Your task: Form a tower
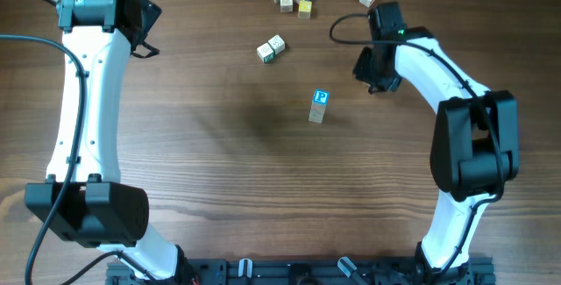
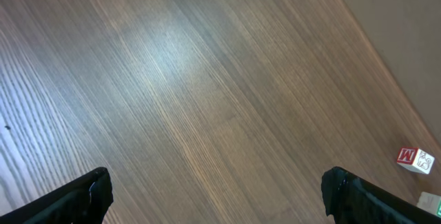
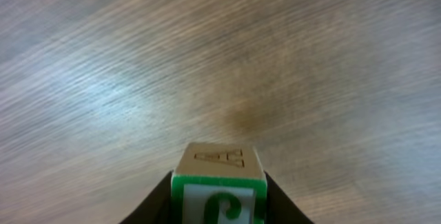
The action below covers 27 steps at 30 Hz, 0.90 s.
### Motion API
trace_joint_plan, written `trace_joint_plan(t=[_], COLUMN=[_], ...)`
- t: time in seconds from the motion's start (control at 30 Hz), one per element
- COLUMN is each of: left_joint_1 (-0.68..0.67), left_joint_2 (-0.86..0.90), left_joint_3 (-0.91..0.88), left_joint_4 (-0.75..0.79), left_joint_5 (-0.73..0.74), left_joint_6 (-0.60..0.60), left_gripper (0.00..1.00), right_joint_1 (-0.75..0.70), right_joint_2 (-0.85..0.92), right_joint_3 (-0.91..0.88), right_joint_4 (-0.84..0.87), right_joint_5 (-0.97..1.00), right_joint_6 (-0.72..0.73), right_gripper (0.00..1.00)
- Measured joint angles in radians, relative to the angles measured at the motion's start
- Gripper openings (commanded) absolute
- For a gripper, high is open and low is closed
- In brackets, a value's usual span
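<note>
Overhead: tower [image 1: 319, 107] stands apart from right fingers [image 3: 155, 207] gripping cube [image 3: 219, 182].

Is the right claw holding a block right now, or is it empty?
Holding one. The wrist view shows a green-lettered block wedged between the two dark sides of the right claw.

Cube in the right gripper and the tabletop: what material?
Cube: likely pale bare wood; letter pressed into one face, green print on another. Tabletop: brown wood or wood-look laminate; streaky grain, mild sheen, cannot tell which.
</note>
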Motion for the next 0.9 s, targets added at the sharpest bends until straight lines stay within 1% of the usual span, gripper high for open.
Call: trace_joint_plan(t=[0.1, 0.2, 0.27, 0.37, 0.43, 0.47, 0.5, 0.57, 0.63, 0.77, 0.9], left_joint_1=[0.0, 0.0, 0.0, 0.0, 0.0, 0.0, 0.0, 0.0, 0.0, 0.0, 0.0], left_joint_2=[0.0, 0.0, 0.0, 0.0, 0.0, 0.0, 0.0, 0.0, 0.0, 0.0, 0.0], left_joint_3=[0.0, 0.0, 0.0, 0.0, 0.0, 0.0, 0.0, 0.0, 0.0, 0.0, 0.0], left_joint_4=[0.0, 0.0, 0.0, 0.0, 0.0, 0.0, 0.0, 0.0, 0.0, 0.0, 0.0], left_joint_5=[0.0, 0.0, 0.0, 0.0, 0.0, 0.0, 0.0, 0.0, 0.0, 0.0, 0.0], left_joint_6=[0.0, 0.0, 0.0, 0.0, 0.0, 0.0, 0.0, 0.0, 0.0, 0.0, 0.0], left_gripper=[1.0, 1.0, 1.0, 1.0, 1.0, 1.0, 1.0, 1.0, 1.0, 1.0, 1.0], right_joint_1=[0.004, 0.027, 0.06, 0.143, 0.219, 0.253, 0.318, 0.363, 0.408, 0.42, 0.421], right_joint_2=[-0.014, -0.069, -0.137, -0.279, -0.356, -0.374, -0.381, -0.37, -0.323, -0.209, -0.181], right_joint_3=[0.196, 0.324, 0.382, 0.419, 0.422, 0.422, 0.422, 0.385, 0.333, 0.297, 0.296], right_joint_4=[-0.204, -0.369, -0.451, -0.525, -0.591, -0.608, -0.612, -0.555, -0.505, -0.463, -0.465], right_joint_5=[-0.003, -0.003, -0.003, -0.003, 0.014, 0.031, 0.058, 0.097, 0.117, 0.13, 0.116], right_joint_6=[-0.009, -0.016, -0.016, -0.008, 0.042, 0.067, 0.104, 0.122, 0.135, 0.162, 0.203], right_gripper=[0.09, 0.08, 0.09, 0.09, 0.1, 0.14, 0.15, 0.15, 0.13, 0.13, 0.18])
